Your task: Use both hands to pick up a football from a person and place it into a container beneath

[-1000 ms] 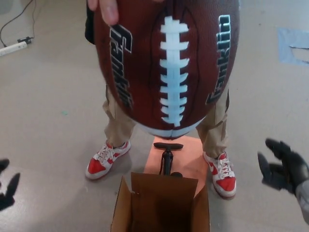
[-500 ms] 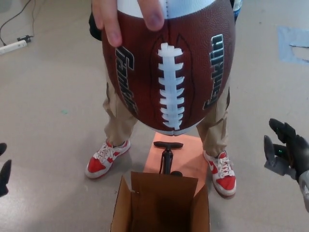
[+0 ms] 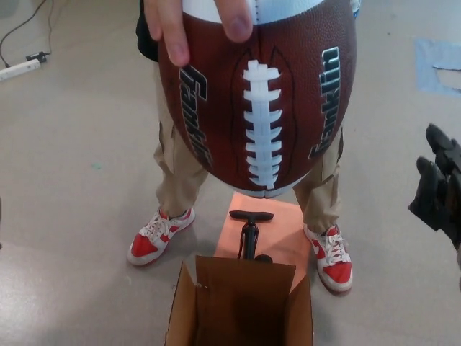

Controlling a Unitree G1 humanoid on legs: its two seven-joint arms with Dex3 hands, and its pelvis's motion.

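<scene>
Floor [image 3: 72,144]: pale, smooth, bare concrete; blue patch at far right, white power strip [image 3: 20,70] with cable at far left.
Football [image 3: 266,108]: brown, white laces toward camera, held point-down at centre, high above the box, well apart from the robot's hand.
Person's legs [image 3: 176,173]: tan trousers, behind the ball.
Cardboard box [image 3: 241,306]: open-topped, near centre, directly beneath the ball; empty as far as visible.
Orange mat [image 3: 288,241]: on floor behind box, carrying a black pump [image 3: 250,234].
Right hand [image 3: 439,191]: black, right edge, fingers apart, clasping nothing.
Red-and-white trainers [image 3: 160,236]: either side of mat.
Person's hand [image 3: 194,21]: fingers over ball's top.
Left hand: out of frame.
Risk, judged: with one hand arriving alone, a one-sided push on the slick, tapered ball; release by the person before both sides are braced, and a drop past the box or onto the pump.
</scene>
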